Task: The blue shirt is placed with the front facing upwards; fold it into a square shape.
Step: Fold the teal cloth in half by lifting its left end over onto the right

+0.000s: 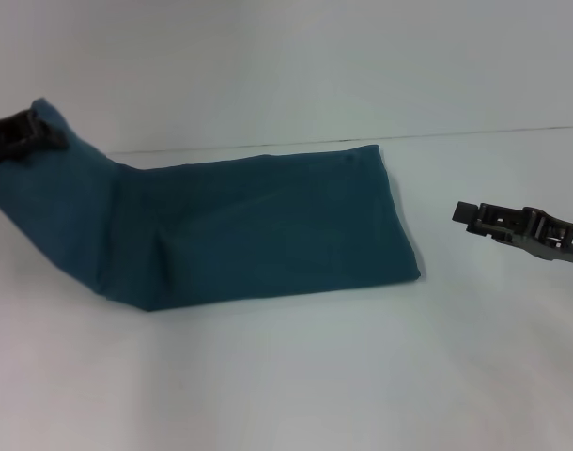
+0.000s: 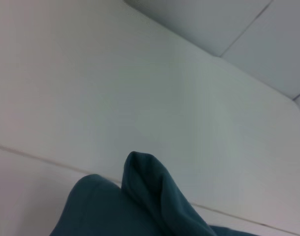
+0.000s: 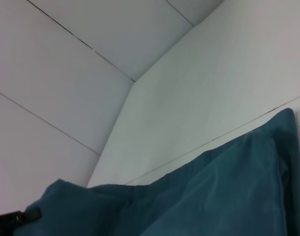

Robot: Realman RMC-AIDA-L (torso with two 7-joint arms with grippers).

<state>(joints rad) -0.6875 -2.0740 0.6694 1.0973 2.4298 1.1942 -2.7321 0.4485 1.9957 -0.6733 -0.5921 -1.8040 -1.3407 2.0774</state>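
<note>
White table; left tool grips blue shirt end; right tool off cloth, state unclear; head and both wrist cams.

Obstacles: blue shirt, folded into a long band lying across the middle of the white table; its left end is lifted off the surface, held by the left gripper at the far left edge. Right gripper hovers beside the band's right end, apart from it.

Free room: broad bare table in front of the shirt, full width; open strip between the shirt's right edge and the right gripper; bare table behind the band up to the wall, which closes the far side.
</note>
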